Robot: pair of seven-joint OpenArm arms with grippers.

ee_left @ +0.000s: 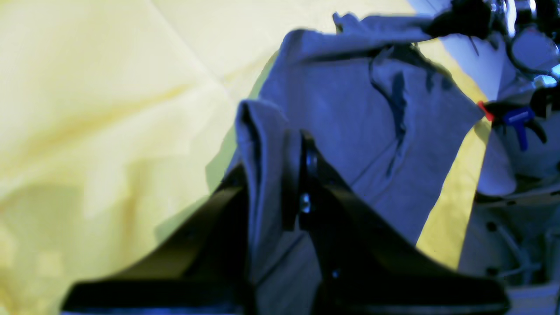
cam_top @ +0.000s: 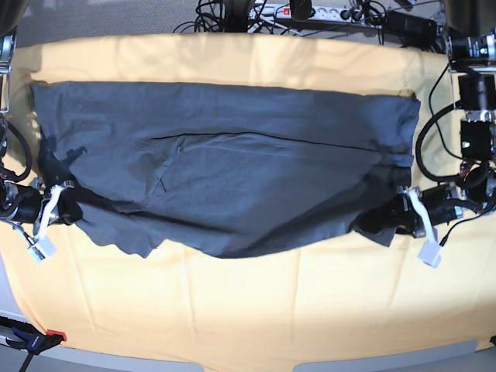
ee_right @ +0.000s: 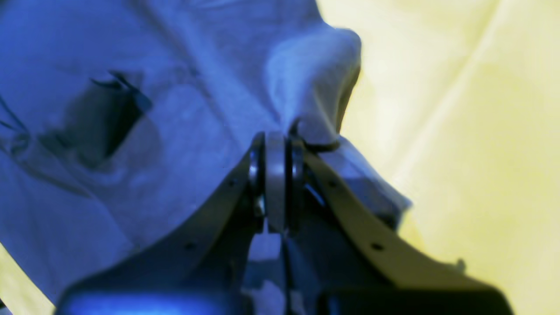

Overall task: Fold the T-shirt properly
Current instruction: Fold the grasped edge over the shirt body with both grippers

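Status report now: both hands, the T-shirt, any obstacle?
Left hand shut on T-shirt edge. Right hand shut on opposite edge. T-shirt spread over yellow cloth, near edge lifted. No obstacle seen.

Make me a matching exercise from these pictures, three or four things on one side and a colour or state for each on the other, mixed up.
Things:
1. T-shirt
2. large cloth
3. left gripper
4. clamp

States:
A. pale yellow, covering the table
B. shut on the shirt's edge, on the base view's right
C. dark grey, spread out and held at both ends
D. at the table's front corner, red tip

Pairs: 1-C, 2-A, 3-B, 4-D
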